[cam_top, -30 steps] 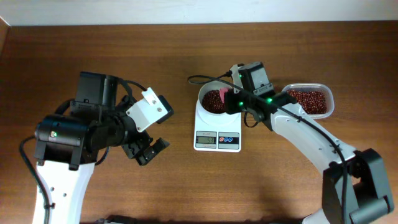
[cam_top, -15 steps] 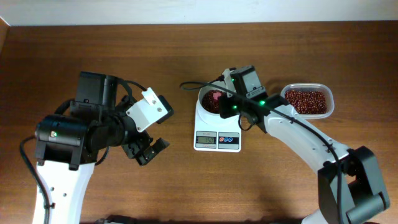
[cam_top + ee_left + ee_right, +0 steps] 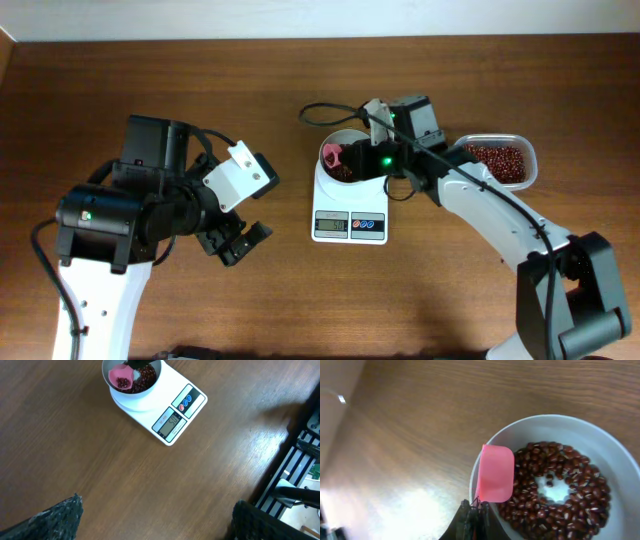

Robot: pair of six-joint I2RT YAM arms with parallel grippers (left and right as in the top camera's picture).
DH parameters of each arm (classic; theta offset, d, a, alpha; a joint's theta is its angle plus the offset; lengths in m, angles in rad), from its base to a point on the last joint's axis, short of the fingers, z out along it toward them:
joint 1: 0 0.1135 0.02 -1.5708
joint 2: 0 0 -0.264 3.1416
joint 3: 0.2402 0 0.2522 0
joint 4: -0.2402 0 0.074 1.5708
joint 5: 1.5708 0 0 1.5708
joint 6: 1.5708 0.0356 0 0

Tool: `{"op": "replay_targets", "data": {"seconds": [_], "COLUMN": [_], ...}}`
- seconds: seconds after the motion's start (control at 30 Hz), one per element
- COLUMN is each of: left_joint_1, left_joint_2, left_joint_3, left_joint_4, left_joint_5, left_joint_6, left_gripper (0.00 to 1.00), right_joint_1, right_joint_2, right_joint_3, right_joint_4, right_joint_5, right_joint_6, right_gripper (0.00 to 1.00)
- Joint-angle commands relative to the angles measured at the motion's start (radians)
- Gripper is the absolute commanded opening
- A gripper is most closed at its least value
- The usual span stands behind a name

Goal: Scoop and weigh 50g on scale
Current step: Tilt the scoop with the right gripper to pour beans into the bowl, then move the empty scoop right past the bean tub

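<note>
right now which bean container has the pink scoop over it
The white bowl on the scale: the pink scoop hangs over its rim. The clear tub beside the scale holds only beans.

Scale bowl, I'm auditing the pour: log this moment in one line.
right gripper: shut on pink scoop | pink scoop: over bowl rim | beans: in bowl on scale | left gripper: open, apart from scale

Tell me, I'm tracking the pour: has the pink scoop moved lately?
Yes: the pink scoop slid from the bowl middle toward its image-left rim, overhead view.
</note>
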Motion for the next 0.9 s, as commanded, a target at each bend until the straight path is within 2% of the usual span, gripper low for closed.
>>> {"op": "replay_targets", "data": {"seconds": [0.0, 0.57, 0.73, 0.87], "left_joint_1": [0.003, 0.003, 0.003, 0.003], "left_joint_2": [0.0, 0.0, 0.0, 0.0], "left_joint_3": [0.009, 0.009, 0.009, 0.009], "left_joint_4": [0.001, 0.001, 0.001, 0.001], "left_joint_5": [0.003, 0.003, 0.003, 0.003], "left_joint_6": [0.017, 0.017, 0.017, 0.017], "left_gripper": [0.99, 0.99, 0.99, 0.99], "right_joint_1": [-0.032, -0.1, -0.11, -0.173], "right_joint_2": [0.013, 0.013, 0.013, 0.013], "right_joint_3": [0.004, 0.004, 0.005, 0.005], "right_joint_4": [0.003, 0.004, 0.028, 0.03], "right_joint_5": [-0.117, -0.284, -0.284, -0.348], "right_joint_6": [0.006, 0.01, 0.093, 0.099], "right_gripper": [0.04, 0.04, 0.04, 0.04]}}
